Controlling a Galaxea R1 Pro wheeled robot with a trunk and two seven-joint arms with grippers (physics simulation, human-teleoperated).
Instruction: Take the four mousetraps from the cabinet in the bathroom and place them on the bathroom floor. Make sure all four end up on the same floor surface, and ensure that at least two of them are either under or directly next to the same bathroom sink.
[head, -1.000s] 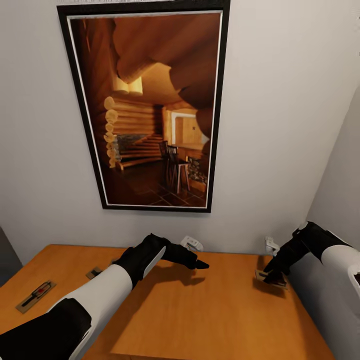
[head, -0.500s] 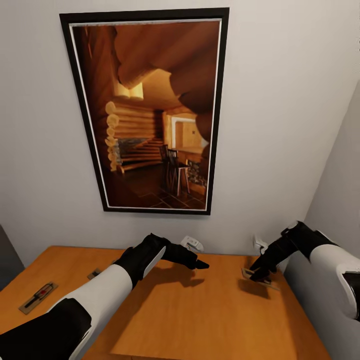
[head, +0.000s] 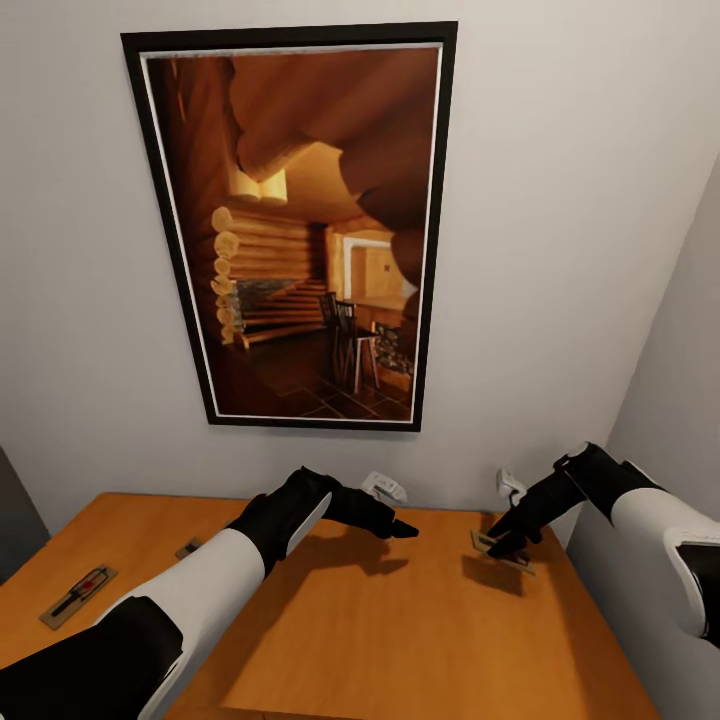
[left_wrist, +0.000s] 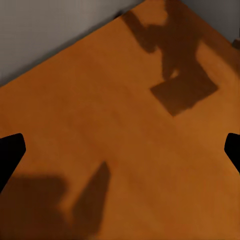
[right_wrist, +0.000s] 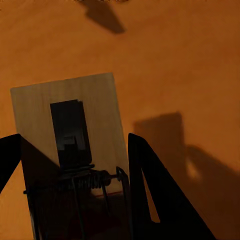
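Arms reach out over the orange-brown cabinet, whose flat top spreads below a tall framed picture of a log cabin interior hanging on the pale wall. The left arm stretches forward from the near left, forearm angled up toward the middle of the top, and the left gripper hovers above the wood with its tips pointing right. From the left wrist view its two dark fingers stand far apart at the frame's sides with nothing but bare wood and shadows between them, so it is spread wide and carrying nothing.

The right arm comes in from the right edge, bent at the elbow, its wrist dipping down toward the back right part of the top. The right gripper has closed its fingers on one mousetrap, holding it tilted and lifted off the surface, a dark shadow lying on the wood beneath it. The right wrist view shows that mousetrap's tan board with its dark plate and coiled spring clamped between the dark fingers.

A second mousetrap lies flat near the cabinet's left edge, and a third peeks out just beside the left forearm. The two small white pieces seen against the wall are parts of the robot's own wrists.
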